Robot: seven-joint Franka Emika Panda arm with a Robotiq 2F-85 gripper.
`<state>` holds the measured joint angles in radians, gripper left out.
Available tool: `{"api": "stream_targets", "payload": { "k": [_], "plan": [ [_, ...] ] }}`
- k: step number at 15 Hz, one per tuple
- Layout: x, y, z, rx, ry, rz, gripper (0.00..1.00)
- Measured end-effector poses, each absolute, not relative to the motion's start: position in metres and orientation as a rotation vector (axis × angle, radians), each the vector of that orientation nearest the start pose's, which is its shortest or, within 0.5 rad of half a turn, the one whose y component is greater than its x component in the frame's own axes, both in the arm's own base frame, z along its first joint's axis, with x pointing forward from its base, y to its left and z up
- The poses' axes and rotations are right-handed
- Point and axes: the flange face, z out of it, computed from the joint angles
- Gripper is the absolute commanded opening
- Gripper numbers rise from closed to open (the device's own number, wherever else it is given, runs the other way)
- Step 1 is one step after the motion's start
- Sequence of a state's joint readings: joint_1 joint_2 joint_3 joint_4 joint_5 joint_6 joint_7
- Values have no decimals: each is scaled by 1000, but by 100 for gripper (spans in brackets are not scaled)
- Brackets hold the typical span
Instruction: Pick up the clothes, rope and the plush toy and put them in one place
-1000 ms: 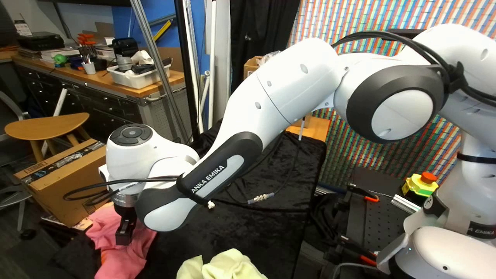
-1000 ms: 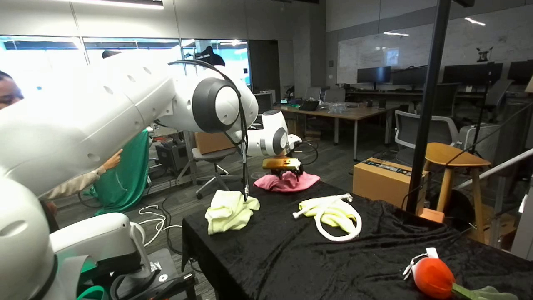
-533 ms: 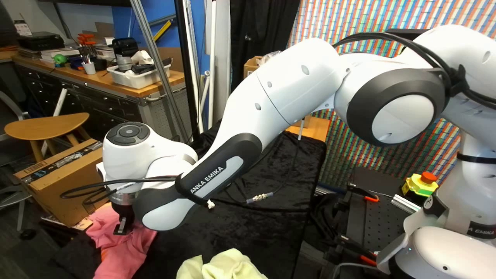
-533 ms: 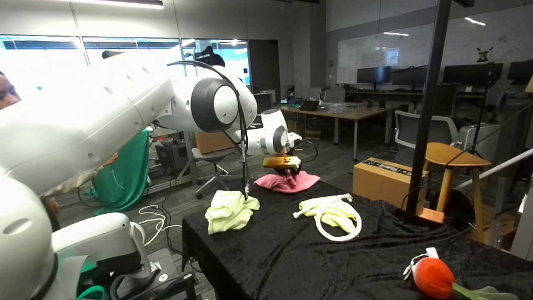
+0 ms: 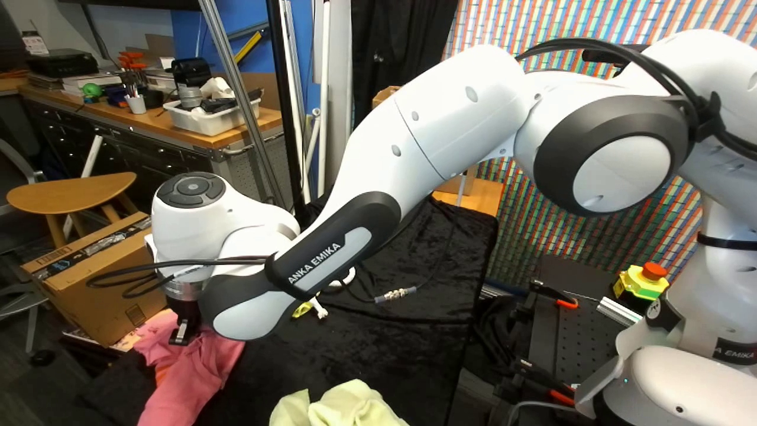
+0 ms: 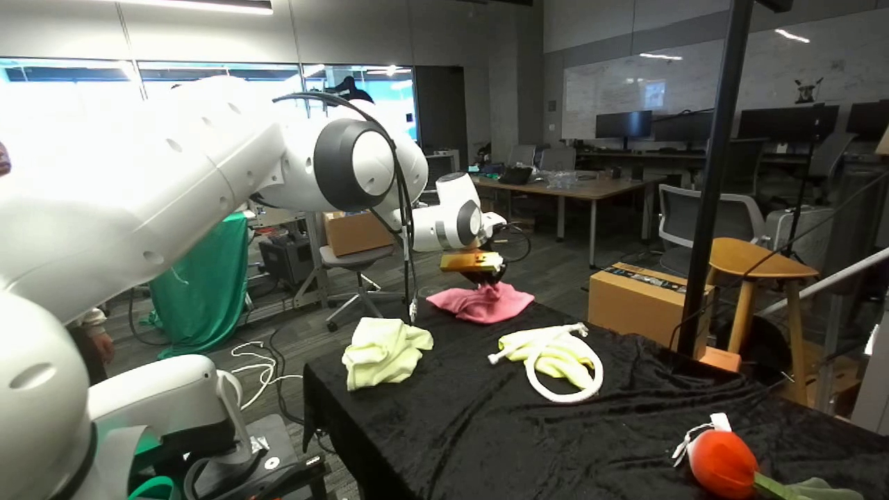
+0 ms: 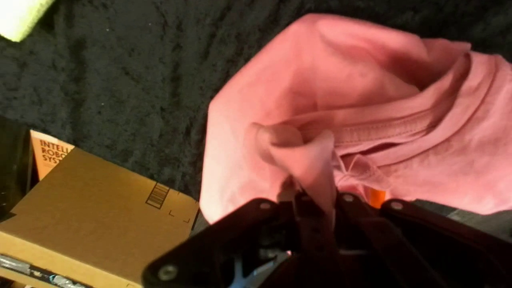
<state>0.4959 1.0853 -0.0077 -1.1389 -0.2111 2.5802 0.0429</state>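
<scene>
Where the claw (image 7: 326,200) is pressed together: a raised fold of the pink cloth (image 7: 316,96) is seen to be pinched in its grip, in the wrist view.
Pink cloth: laid at the far corner of the black-covered bench (image 6: 479,437), as seen in an exterior view; its outer folds are borne by the bench.
Pale yellow-green cloth (image 6: 382,351): heaped at the edge between the left and far corners, apart from the pink cloth.
Rope (image 6: 564,398): draped in a loop over a yellow cloth (image 6: 562,365), near the edge on the far right.
Plush toy (image 6: 722,462): laid well apart from the cloths and the rope, set in from that same edge.
Cardboard box (image 6: 639,305): noted beyond that edge, near a wooden stool (image 6: 757,260).
</scene>
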Motion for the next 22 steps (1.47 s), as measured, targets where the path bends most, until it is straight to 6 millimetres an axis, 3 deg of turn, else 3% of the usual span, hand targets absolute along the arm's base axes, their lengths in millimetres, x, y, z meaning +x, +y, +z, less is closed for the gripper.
{"api": "stream_targets", "payload": {
  "k": [5,10,17,22],
  "plan": [
    [695,361,234,-3050,-818,-679,1],
    [677,306,290,-3185,-620,-674,1],
    [635,200,316,-3310,-371,-631,1],
    [609,137,302,-3375,-281,-521,1]
  ]
}}
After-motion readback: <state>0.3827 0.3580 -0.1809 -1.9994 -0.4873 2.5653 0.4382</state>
